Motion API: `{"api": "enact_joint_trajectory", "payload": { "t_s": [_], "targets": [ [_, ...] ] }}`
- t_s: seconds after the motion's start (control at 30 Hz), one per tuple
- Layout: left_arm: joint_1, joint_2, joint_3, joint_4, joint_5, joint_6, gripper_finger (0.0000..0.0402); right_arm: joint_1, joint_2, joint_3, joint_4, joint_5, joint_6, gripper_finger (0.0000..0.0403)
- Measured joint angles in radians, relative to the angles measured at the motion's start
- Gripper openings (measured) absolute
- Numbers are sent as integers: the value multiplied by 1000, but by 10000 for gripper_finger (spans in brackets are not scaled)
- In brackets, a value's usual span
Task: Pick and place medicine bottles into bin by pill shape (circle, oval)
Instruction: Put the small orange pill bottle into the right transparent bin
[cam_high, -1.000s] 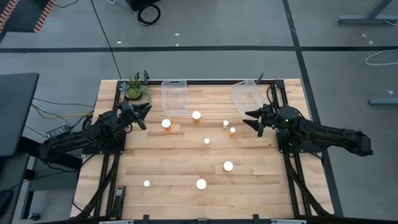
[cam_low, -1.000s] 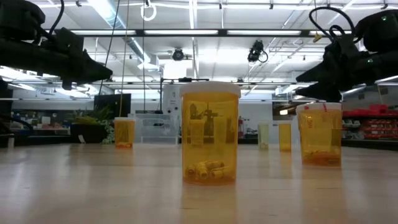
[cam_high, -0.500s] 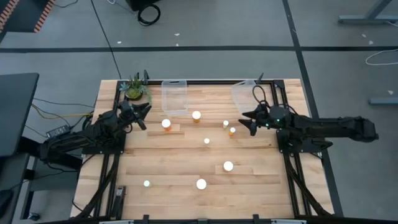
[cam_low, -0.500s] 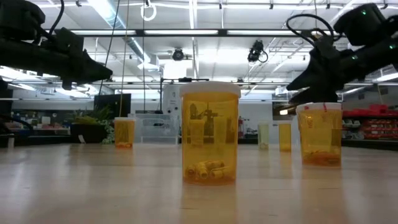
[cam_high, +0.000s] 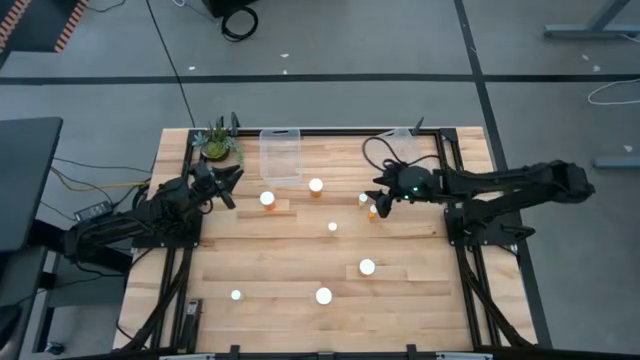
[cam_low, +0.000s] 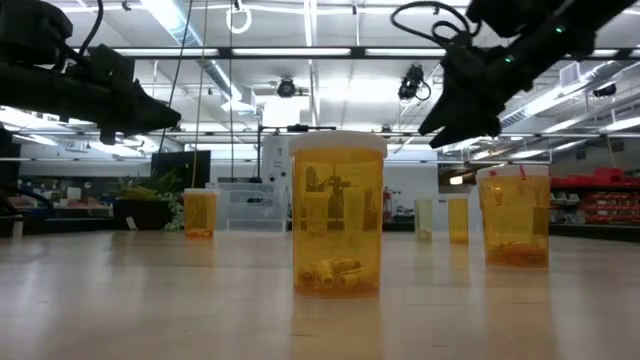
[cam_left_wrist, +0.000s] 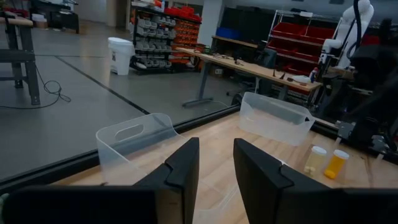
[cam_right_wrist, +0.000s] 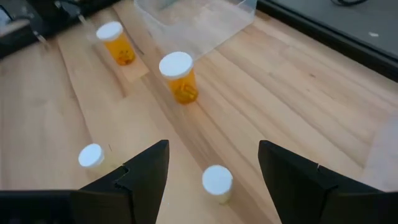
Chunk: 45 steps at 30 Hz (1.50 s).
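Right claw (cam_high: 378, 197) is spread wide, gripping nothing, hovering over 2 small medicine bottles (cam_high: 368, 205) near the right bin (cam_high: 398, 148) at the back of the tabletop (cam_high: 300, 245). Left claw (cam_high: 232, 180) is partly open, empty, parked by the plant (cam_high: 217, 141). The other bottles stand scattered across the wood, none in the left bin (cam_high: 281, 155).

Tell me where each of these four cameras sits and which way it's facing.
High view: overhead, straight down on the table; both arms show.
Low view: table-top height, level across; nearest bottle fills the middle, arms overhead.
Left wrist view: looks past the partly open left end effector at two clear bins.
Right wrist view: looks down past the open right end effector at a small bottle.
Shared: high and left wrist views both show the bins.
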Motion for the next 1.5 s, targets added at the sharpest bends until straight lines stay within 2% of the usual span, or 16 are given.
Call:
{"api": "enact_joint_trajectory", "payload": {
  "t_s": [0.47, 0.8, 1.03, 1.5],
  "targets": [
    [0, 0, 0, -2, 0, 0, 107, 6, 300, 371, -336, 0, 18, 254],
    [0, 0, 0, -1, 0, 0, 107, 12, 437, 572, -475, 0, 25, 254],
    [0, 0, 0, -1, 0, 0, 107, 29, 461, 639, -543, 2, 50, 254],
    [0, 0, 0, -1, 0, 0, 107, 31, 460, 647, -681, -21, 153, 255]
  ]
}}
